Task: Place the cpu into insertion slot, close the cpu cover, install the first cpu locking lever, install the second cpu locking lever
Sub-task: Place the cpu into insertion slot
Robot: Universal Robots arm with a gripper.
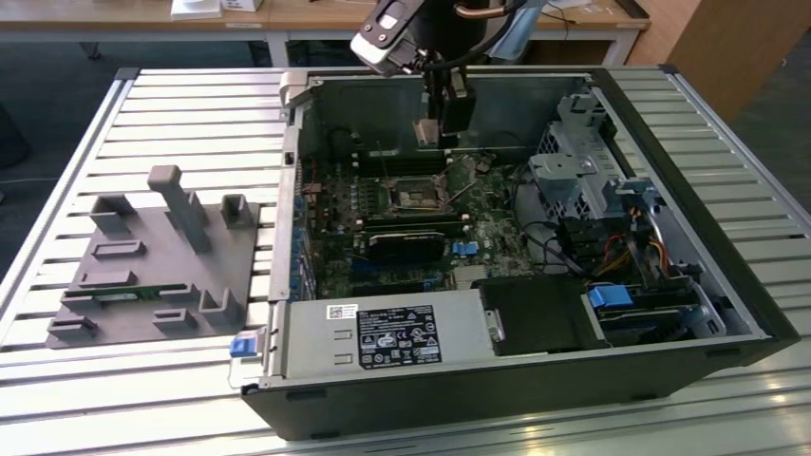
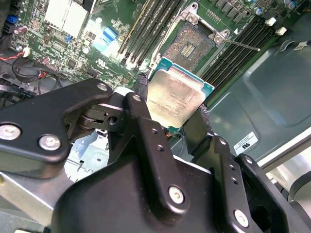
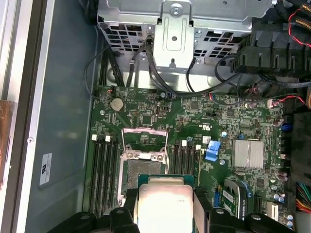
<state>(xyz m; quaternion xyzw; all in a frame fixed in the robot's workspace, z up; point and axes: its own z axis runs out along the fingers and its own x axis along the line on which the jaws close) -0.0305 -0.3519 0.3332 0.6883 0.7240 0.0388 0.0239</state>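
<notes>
Pincer (image 2: 174, 104) is clamped on the cpu (image 2: 177, 94), one black finger against each opposite edge. The chip hangs above the motherboard (image 3: 214, 121) just beside the insertion slot (image 3: 142, 170), not seated.

The slot lies open with its dark contact field exposed. The cpu cover (image 3: 145, 130) stands raised at the slot's edge farthest from the chip. Black memory slots (image 3: 104, 165) flank the slot on both sides. A thin lever rod (image 2: 243, 46) juts out from one corner.

Beyond the cover, black cables (image 3: 155, 73) drop from a metal drive cage (image 3: 175, 24). A grey fixture (image 1: 152, 266) sits on the desk (image 1: 190, 104) outside the computer case (image 1: 507, 385), well apart from the slot.
</notes>
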